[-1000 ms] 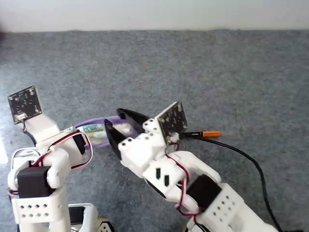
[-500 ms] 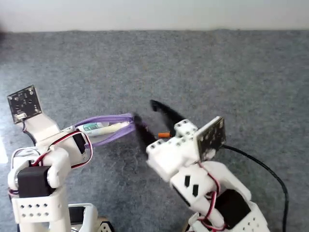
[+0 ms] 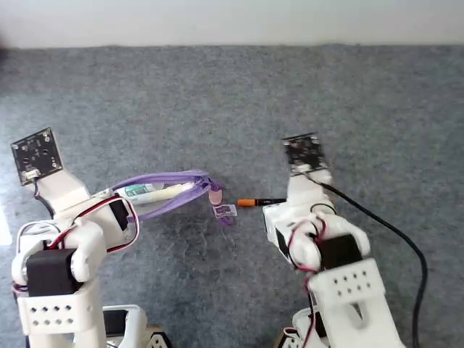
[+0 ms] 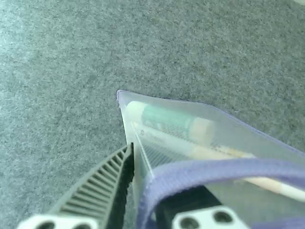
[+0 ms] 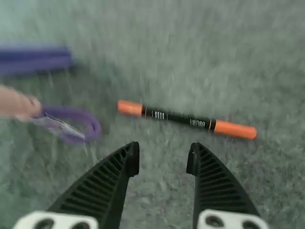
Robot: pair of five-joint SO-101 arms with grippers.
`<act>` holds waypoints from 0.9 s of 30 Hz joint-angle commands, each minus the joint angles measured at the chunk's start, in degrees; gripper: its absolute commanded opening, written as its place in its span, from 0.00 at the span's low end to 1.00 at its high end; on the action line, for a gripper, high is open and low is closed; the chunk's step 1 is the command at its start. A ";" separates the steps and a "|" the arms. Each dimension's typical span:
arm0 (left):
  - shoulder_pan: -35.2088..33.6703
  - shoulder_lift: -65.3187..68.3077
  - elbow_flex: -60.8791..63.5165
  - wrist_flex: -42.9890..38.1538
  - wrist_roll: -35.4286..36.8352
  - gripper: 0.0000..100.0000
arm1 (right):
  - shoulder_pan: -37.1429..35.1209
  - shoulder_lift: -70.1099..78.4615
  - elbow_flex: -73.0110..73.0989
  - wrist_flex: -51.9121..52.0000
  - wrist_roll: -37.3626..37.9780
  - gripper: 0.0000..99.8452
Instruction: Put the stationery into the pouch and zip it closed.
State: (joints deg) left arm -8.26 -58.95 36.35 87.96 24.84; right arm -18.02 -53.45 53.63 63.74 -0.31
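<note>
L gripper (image 4: 135,160), front-left of table (image 3: 362,109): pinching pouch (image 4: 200,143) by its end, mouth open, some stationery (image 4: 167,121) inside. R gripper (image 5: 162,160) spread, just short of pen (image 5: 186,121), which lies mid-table near pouch mouth. Step, prob.: fetch pen. Next: lower, straddle barrel, close.

Lighting is bright, diffuse and even over the grey mat (image 3: 362,94) — shadows are faint and soft, close under the pouch (image 3: 159,190) and the marker (image 5: 186,120) — and the pale strip (image 3: 232,22) beyond the mat is washed out white.
</note>
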 commanded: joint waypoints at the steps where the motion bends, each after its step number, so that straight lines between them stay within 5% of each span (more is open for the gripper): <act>1: -0.26 0.53 -0.13 -1.32 0.70 0.01 | 0.13 9.71 -5.80 0.31 9.49 0.18; 7: -0.18 0.53 -0.13 -1.23 0.70 0.01 | -0.31 27.21 -15.38 -1.63 17.49 0.18; 13: -0.26 0.53 -0.13 -1.23 0.70 0.01 | -0.22 46.02 -28.75 2.15 24.00 0.35; 27: -0.26 0.53 -0.04 -1.23 0.70 0.01 | -3.74 75.47 -49.93 5.85 29.54 0.31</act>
State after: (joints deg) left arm -8.26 -58.95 36.35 87.96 24.84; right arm -21.36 19.52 9.05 69.36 28.35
